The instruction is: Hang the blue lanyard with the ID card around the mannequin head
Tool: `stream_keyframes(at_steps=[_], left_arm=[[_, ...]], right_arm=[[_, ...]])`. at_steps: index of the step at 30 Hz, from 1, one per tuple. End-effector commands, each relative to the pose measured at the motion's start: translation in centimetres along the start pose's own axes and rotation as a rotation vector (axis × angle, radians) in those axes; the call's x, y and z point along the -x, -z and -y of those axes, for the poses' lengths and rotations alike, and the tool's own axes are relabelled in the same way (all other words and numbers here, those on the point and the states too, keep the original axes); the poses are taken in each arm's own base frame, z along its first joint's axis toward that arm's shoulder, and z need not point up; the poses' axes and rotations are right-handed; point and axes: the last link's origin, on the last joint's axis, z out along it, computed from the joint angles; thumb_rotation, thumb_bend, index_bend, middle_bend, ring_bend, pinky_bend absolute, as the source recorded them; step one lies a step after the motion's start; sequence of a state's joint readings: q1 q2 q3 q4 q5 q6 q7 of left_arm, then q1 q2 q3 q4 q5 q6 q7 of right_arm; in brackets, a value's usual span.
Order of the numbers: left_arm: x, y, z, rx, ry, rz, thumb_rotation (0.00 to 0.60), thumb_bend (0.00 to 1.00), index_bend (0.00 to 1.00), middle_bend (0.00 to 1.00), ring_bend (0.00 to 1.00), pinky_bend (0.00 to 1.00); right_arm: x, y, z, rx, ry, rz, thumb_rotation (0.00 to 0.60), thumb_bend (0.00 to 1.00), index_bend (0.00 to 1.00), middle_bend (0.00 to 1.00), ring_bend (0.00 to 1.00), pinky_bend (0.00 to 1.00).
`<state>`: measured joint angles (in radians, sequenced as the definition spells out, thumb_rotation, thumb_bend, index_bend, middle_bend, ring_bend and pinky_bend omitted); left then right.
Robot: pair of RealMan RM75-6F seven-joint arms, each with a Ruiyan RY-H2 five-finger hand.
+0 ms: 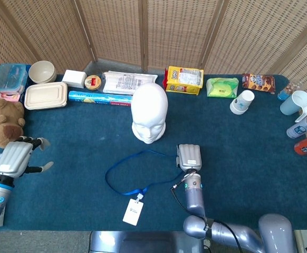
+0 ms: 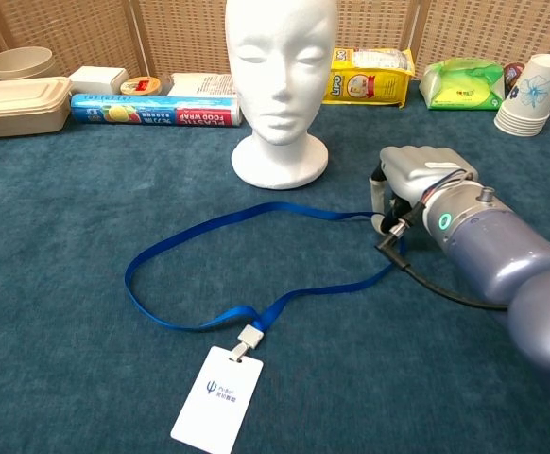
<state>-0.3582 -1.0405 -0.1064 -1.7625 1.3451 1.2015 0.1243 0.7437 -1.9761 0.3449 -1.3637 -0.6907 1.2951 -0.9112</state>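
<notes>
Flatly looped ribbon lanyard [image 2: 209, 227], smooth mannequin head [image 2: 281, 57]

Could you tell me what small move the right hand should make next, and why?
Probably lift the right hand a little, raising the loop toward the mannequin head. Its curled fingers appear to be pinching the far end of the lanyard, while most of the strap and the card lie flat on the table, so the loop needs height before it can go over.

Silver-grey metallic arms; each robot hand [image 2: 417, 175] is pale grey, the right one with a black cable and a green wrist light.
</notes>
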Motion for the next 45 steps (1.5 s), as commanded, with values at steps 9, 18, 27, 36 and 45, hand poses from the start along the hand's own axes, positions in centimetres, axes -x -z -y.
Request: stream_keyframes(at_steps=[9,18,27,36,45], left_arm=[[0.7,-5.0,-6.7,0.133,-0.129,-0.072,0.467,0.20,0.37,0.76,0.81,0.80],[3.5,-7.0,-11.2,0.078,-0.133,-0.016,0.464,0.20,0.42,1.00,1.00,1.00],[5.1,-7.9,-14.4,0.012,-0.109,0.040,0.469,0.21,0.42,1.00,1.00,1.00],[7.4,-8.3,-16.9,0.004,-0.127,0.074,0.480,0.32,0.42,1.00,1.00,1.00],[8.5,-8.8,-18.0,-0.023,-0.129,0.084,0.481,0.25,0.42,1.00,1.00,1.00]], right_arm=[[-0.1,0.9,0.7,-0.043,-0.002,0.000,0.582,0.49,0.59,0.95,1.00,1.00],[0.0,1.1,0.7,-0.064,-0.008,0.006,0.583,0.49,0.59,0.95,1.00,1.00],[0.1,1.1,0.3,-0.071,-0.012,0.015,0.582,0.49,0.59,0.95,1.00,1.00],[0.4,1.0,-0.2,-0.070,-0.018,0.026,0.589,0.49,0.60,0.95,1.00,1.00],[0.5,0.7,-0.6,-0.069,-0.028,0.033,0.591,0.49,0.60,0.95,1.00,1.00]])
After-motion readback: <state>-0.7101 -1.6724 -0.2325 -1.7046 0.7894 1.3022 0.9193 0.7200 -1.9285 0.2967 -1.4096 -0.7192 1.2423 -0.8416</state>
